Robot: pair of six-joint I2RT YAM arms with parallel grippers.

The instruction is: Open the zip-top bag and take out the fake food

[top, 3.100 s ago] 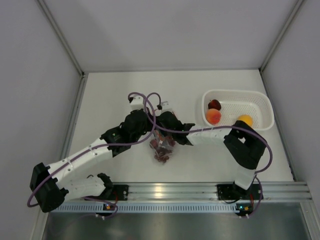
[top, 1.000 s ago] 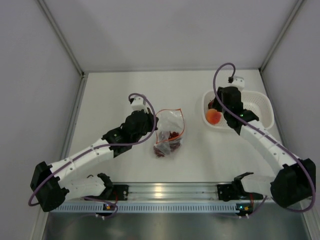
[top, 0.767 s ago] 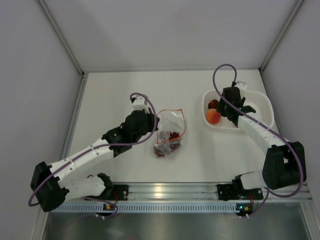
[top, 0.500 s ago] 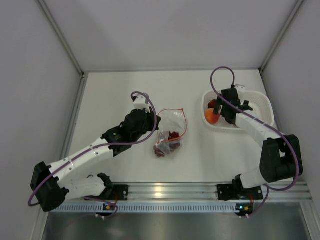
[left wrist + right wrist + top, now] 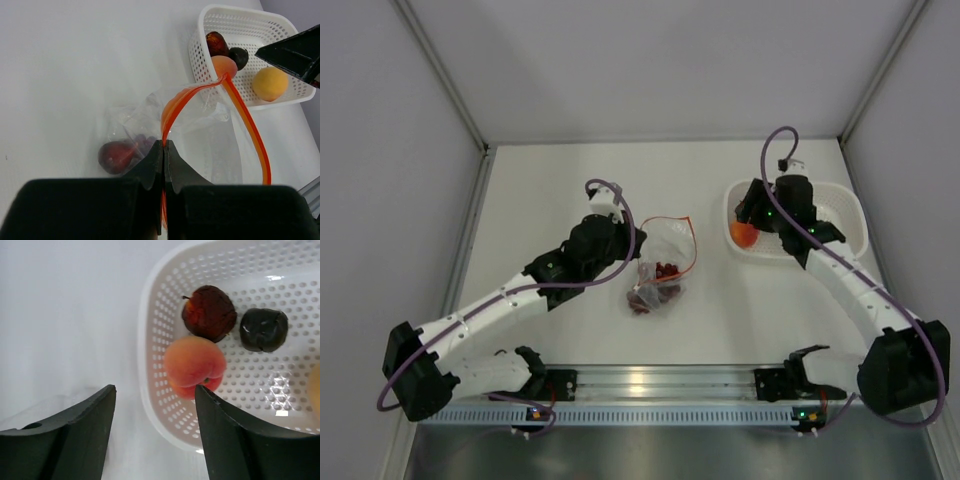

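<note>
Robot test cell in lab: white tabletop (image 5: 550, 180), plain grey partition walls (image 5: 380, 200), aluminium rail (image 5: 670, 380) holding 2 arms.

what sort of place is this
Most likely a robot lab test cell, not a kitchen: a plain white table boxed in by blank wall panels, a left arm and right arm bolted to a metal rail, and only a bag, basket and toy fruit as props.

Bright diffuse ltg; soft shadows
</note>
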